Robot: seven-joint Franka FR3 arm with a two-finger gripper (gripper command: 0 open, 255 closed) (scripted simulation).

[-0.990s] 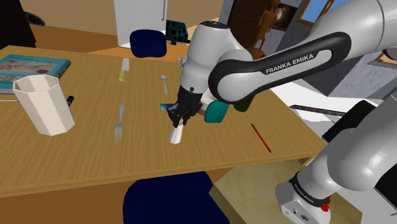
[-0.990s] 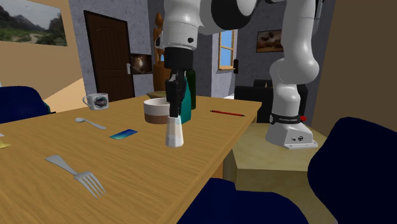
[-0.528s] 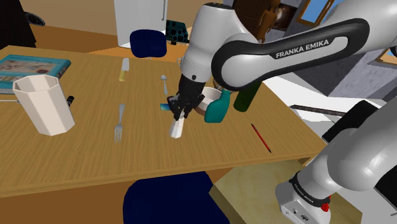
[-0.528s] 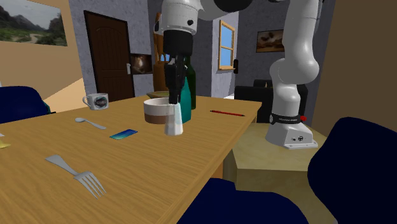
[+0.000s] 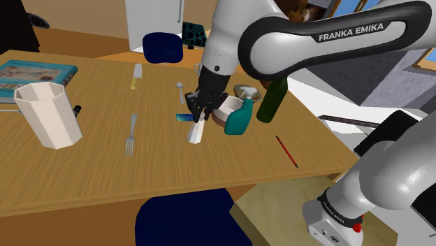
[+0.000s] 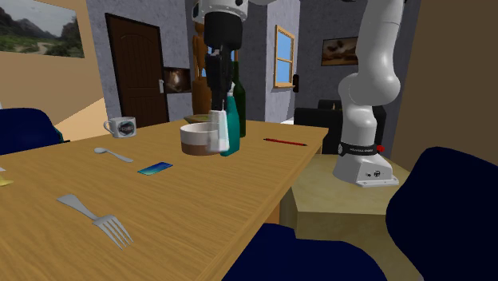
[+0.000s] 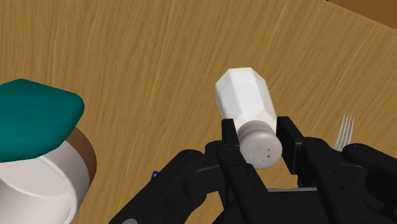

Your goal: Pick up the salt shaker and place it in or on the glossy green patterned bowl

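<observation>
My gripper point(image 5: 200, 116) is shut on the grey cap of a white faceted salt shaker point(image 5: 195, 132), which hangs tilted above the wooden table point(image 5: 91, 175). In the wrist view the gripper point(image 7: 257, 139) clasps the cap of the shaker point(image 7: 245, 98) from both sides. The green patterned bowl sits farther back, behind a white bowl with a brown band, toward the shoulder view's right. In the second exterior view the shaker point(image 6: 216, 136) hangs from the gripper point(image 6: 217, 116) in front of the white bowl point(image 6: 194, 138), level with its rim. The wrist view has the white bowl point(image 7: 44, 184) beside the hand.
A teal spray bottle point(image 5: 239, 120) and a dark green bottle point(image 5: 272, 99) stand right by the white bowl. A fork point(image 5: 131, 134), spoon point(image 5: 180, 89), blue card point(image 6: 155, 168), red pencil point(image 5: 286, 151) and tall white cup point(image 5: 47, 113) lie around. A mug point(image 6: 120, 126) stands at the far edge.
The gripper has lifted the salt shaker off the table and carried it up and toward the bowl; the arm has risen with it.
</observation>
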